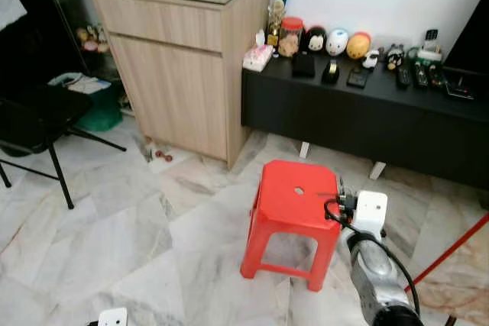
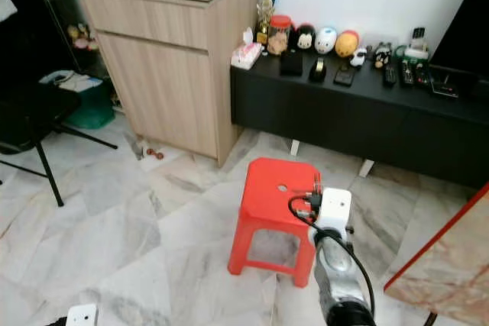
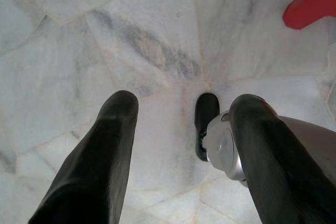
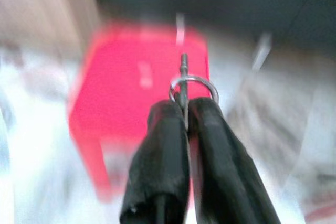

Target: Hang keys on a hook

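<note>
My right gripper (image 4: 185, 109) is shut on the keys (image 4: 185, 82): a metal key and its ring stick out past the black fingertips. In the left eye view the right arm reaches forward, its wrist (image 1: 369, 211) at the right edge of a red plastic stool (image 1: 294, 204). The stool (image 4: 142, 82) lies blurred just beyond the keys. My left gripper (image 3: 181, 124) hangs low with its two black fingers spread open above the marble floor, nothing between them. I can make out no hook.
A wooden cabinet (image 1: 183, 66) stands at the back left. A low black bench (image 1: 367, 112) with toys, remotes and a tissue box runs along the wall. A black folding chair (image 1: 34, 127) is at the left. A red-edged marble table corner (image 2: 451, 265) juts in at the right.
</note>
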You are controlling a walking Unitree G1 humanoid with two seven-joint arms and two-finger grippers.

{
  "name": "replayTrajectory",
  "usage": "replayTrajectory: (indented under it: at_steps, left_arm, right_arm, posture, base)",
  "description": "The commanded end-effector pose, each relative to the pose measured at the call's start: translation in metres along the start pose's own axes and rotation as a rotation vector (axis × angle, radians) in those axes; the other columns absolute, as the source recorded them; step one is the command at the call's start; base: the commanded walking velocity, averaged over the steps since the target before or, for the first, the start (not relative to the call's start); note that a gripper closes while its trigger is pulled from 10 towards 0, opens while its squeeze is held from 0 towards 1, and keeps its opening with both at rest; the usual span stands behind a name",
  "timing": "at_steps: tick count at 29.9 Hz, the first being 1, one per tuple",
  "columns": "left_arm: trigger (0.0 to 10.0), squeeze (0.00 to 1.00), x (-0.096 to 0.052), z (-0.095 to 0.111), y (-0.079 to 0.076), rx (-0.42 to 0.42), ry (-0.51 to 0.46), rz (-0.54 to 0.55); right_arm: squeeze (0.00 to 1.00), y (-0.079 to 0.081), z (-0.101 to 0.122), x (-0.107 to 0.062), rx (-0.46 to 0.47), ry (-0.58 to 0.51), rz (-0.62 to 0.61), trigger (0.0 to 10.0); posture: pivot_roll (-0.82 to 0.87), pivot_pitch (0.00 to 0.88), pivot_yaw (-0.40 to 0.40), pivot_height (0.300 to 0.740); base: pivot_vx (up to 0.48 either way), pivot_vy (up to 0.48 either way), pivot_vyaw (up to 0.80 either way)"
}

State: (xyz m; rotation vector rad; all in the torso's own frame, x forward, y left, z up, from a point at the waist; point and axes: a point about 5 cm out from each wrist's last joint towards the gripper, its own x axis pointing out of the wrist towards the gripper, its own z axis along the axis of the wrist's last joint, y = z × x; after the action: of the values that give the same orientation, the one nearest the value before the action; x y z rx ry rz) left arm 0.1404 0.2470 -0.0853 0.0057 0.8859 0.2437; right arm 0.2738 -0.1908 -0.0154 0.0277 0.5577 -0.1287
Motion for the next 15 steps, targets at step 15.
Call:
replayTrajectory:
  at_steps: [15]
  left_arm:
    - [10.0,0.0,0.001,-0.002,-0.004,0.034,0.035,-0.032]
  right_arm:
    - [0.0,-0.02,-0.093,-0.032,0.04,0.403,-0.029,10.0]
  posture:
    - [-0.03,0.008,-0.047,0.74]
  base:
    - [0.0,0.0,0.0]
